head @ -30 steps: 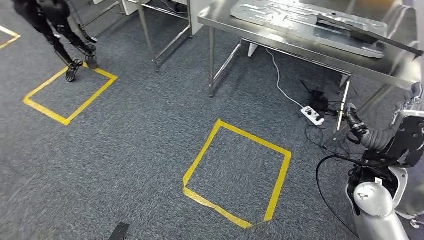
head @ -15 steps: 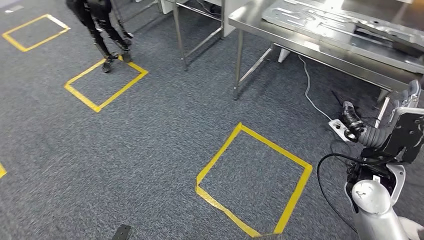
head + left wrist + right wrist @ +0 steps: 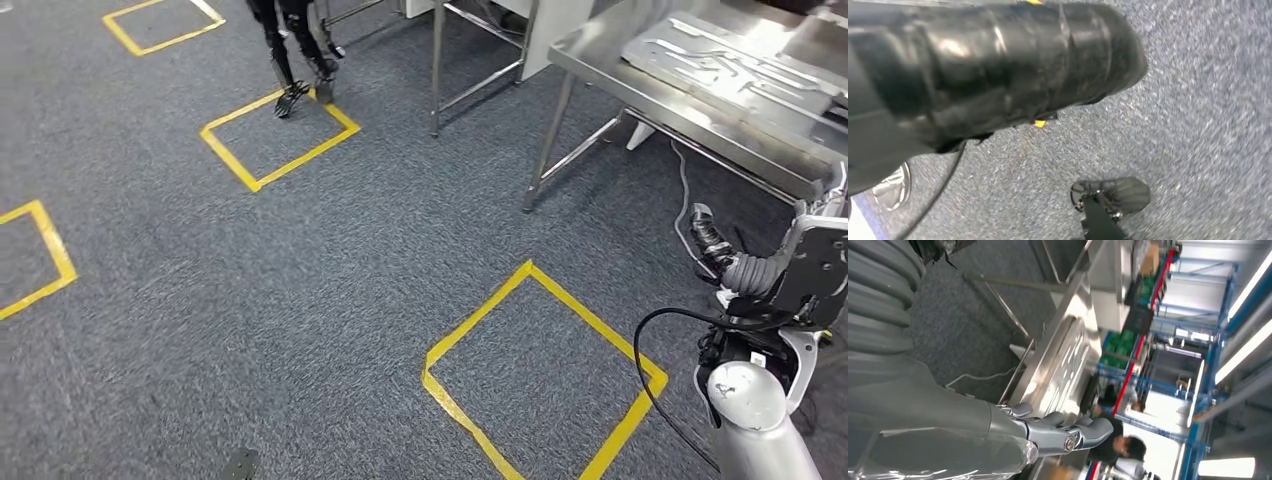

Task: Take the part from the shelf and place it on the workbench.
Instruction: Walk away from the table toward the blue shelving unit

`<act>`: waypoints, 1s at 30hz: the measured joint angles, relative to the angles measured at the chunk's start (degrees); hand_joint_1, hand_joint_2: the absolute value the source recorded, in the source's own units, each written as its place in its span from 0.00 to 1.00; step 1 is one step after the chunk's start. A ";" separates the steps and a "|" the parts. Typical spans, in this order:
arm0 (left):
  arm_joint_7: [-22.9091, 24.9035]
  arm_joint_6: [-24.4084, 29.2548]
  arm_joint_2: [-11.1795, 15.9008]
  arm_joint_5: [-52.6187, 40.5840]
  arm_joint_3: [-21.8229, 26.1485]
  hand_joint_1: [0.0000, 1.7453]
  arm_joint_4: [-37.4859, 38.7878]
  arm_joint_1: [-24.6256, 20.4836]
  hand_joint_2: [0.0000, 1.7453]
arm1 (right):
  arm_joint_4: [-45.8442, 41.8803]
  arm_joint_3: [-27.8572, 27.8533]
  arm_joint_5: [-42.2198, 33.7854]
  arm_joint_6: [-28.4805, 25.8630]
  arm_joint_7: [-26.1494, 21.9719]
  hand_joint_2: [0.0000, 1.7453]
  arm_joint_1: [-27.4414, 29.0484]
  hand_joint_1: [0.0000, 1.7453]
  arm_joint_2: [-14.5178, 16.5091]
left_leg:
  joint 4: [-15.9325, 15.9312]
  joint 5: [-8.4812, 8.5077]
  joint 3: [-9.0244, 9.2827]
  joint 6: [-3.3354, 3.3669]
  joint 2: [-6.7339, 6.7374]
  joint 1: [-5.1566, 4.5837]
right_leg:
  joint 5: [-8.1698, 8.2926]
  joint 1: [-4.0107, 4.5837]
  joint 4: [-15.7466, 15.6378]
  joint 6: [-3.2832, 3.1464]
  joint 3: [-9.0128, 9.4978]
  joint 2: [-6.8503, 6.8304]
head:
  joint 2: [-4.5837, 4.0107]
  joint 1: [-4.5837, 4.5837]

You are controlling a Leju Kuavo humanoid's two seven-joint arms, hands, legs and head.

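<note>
- Head view: the right hand (image 3: 708, 240) is held up at the right edge, at the end of the silver arm, over grey carpet (image 3: 330, 300). Its dark fingers are loosely extended and hold nothing
- A flat stamped metal part (image 3: 730, 65) lies on the steel workbench (image 3: 600, 60) at the upper right. It is lower than the hand and well apart from it, with the bench's front edge between them
- A white cable (image 3: 684, 190) trails on the floor under the bench. Yellow tape squares (image 3: 545, 375) mark the carpet, and a dark pair of legs (image 3: 295, 50) stands at the far square
- Left wrist view: a black-taped thumb close to the lens, carpet beyond; how the left hand stands I cannot tell
- Right wrist view: the right hand's silver fingers (image 3: 1068, 437) reach out side by side with nothing between them. Beyond them run the workbench (image 3: 1075, 300) and the part (image 3: 1065, 367) on its top, clear of the fingertips
- Further off are blue racks (image 3: 1218, 315) with green crates, and a person (image 3: 1120, 445) in a dark top
</note>
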 joint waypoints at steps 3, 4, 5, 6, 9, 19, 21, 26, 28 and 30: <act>0.02 -0.08 -0.02 0.03 0.00 0.00 0.00 0.05 0.00 | 0.04 0.00 0.20 0.00 0.12 1.00 0.25 0.00 -0.08 | 0.32 -0.14 0.01 -0.05 -2.42 0.08 | 1.28 -0.21 2.39 0.39 -1.91 0.44 | 0.00 0.03; 0.02 -0.08 -0.02 0.04 0.00 0.00 0.00 0.08 0.00 | 0.04 0.00 0.25 0.00 0.14 1.00 0.28 0.00 -0.12 | 0.60 -0.28 0.00 -0.22 -3.31 0.19 | 3.52 -0.46 -0.87 0.55 -0.58 0.83 | 0.00 0.05; 0.02 -0.08 -0.02 0.06 0.00 0.00 0.00 0.08 0.00 | 0.06 0.00 0.27 0.00 0.14 1.00 0.29 0.00 -0.16 | 0.96 -0.47 -0.14 -0.49 -4.18 0.29 | 5.15 -0.78 -4.46 0.67 0.99 2.03 | 0.00 0.04; 0.06 -0.08 -0.01 0.08 0.00 0.00 0.00 0.02 0.00 | 0.06 0.00 0.28 0.00 0.11 1.00 0.34 0.00 -0.20 | 1.54 -0.68 -0.46 -0.82 -5.04 0.32 | 6.22 -1.06 -7.57 0.66 2.39 3.27 | 0.00 0.01; 0.26 -0.07 0.04 0.10 0.00 0.00 0.00 0.12 0.00 | 0.10 0.00 0.22 0.00 -0.03 1.00 0.83 0.00 -0.26 | 2.23 -0.64 -1.59 -1.89 -7.16 0.56 | 6.33 -0.97 -10.21 -0.13 3.58 4.27 | 0.00 0.01; 0.43 0.01 -0.12 0.12 0.00 0.00 0.00 0.25 0.00 | 0.12 0.00 0.21 0.00 -0.22 1.00 1.89 0.00 -0.28 | 14.03 -4.01 -8.14 -2.25 1.24 0.22 | 6.05 0.41 -10.89 -2.57 4.69 -3.34 | 0.00 -0.73; 0.42 0.02 -0.06 0.11 0.00 0.00 0.00 0.17 0.00 | 0.12 0.00 0.22 0.00 -0.23 1.00 1.92 0.00 -0.28 | 6.33 -1.16 -3.97 -1.11 3.99 -0.81 | 5.69 0.71 -10.93 -2.47 5.10 -4.70 | 0.00 -0.72; 0.34 0.07 0.13 0.11 0.00 0.00 0.00 0.15 0.00 | 0.09 0.01 0.22 0.00 -0.23 1.00 1.99 0.00 -0.29 | 1.15 -0.10 -1.37 0.15 3.78 -1.79 | 4.91 0.95 -11.31 -1.47 5.97 -7.05 | 0.00 -0.65; 0.34 0.07 0.15 0.09 -0.01 0.00 0.00 0.25 0.00 | 0.04 0.02 0.27 -0.01 -0.29 1.00 2.00 0.00 -0.39 | -0.02 0.39 -0.46 0.57 2.35 -1.30 | 3.04 0.79 -8.48 -1.07 5.02 -3.94 | 0.00 -0.56; 0.34 0.07 0.09 0.08 -0.01 0.00 0.00 -0.02 0.00 | 0.05 0.02 0.30 -0.02 -0.34 1.00 2.21 0.00 -0.51 | -0.33 0.53 -0.16 0.88 0.87 -1.06 | -0.08 0.50 -1.66 -0.84 1.60 -0.51 | 0.00 -0.49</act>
